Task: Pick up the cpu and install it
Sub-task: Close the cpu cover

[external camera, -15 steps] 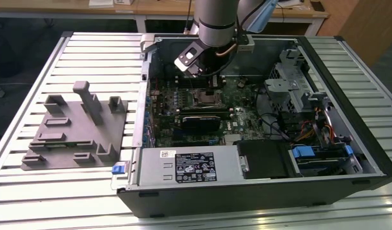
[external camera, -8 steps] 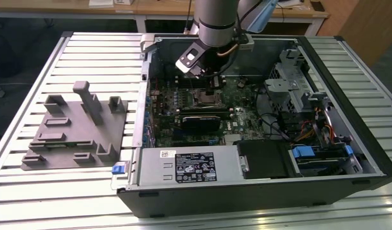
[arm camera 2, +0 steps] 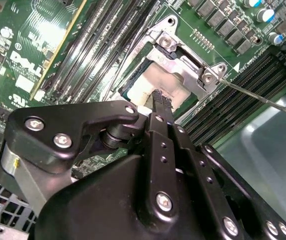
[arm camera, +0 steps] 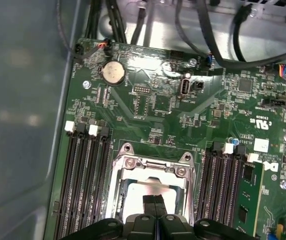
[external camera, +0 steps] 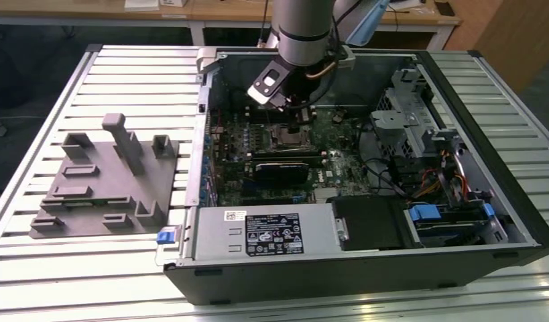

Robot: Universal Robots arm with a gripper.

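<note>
The cpu (arm camera 2: 145, 82) is a pale silver square lying flat inside the metal-framed socket (arm camera 2: 182, 57) on the green motherboard. It also shows in the first wrist view, cpu (arm camera: 142, 189) within the socket frame (arm camera: 152, 164). My gripper (arm camera 2: 158, 97) stands over it with its two black fingers pressed together and nothing between them. Their tips are at the cpu's top face. In the first wrist view the gripper (arm camera: 155, 201) hangs over the chip's middle. In the exterior view the gripper (external camera: 297, 124) reaches down into the open computer case above the socket (external camera: 290, 139).
Memory slots (arm camera: 85, 185) flank the socket on both sides. A thin socket lever (arm camera 2: 257, 95) juts out beside it. A power supply (external camera: 265, 231) and drive cage (external camera: 408, 111) crowd the case. A grey moulded tray (external camera: 86, 221) sits on the slatted table at the exterior view's left.
</note>
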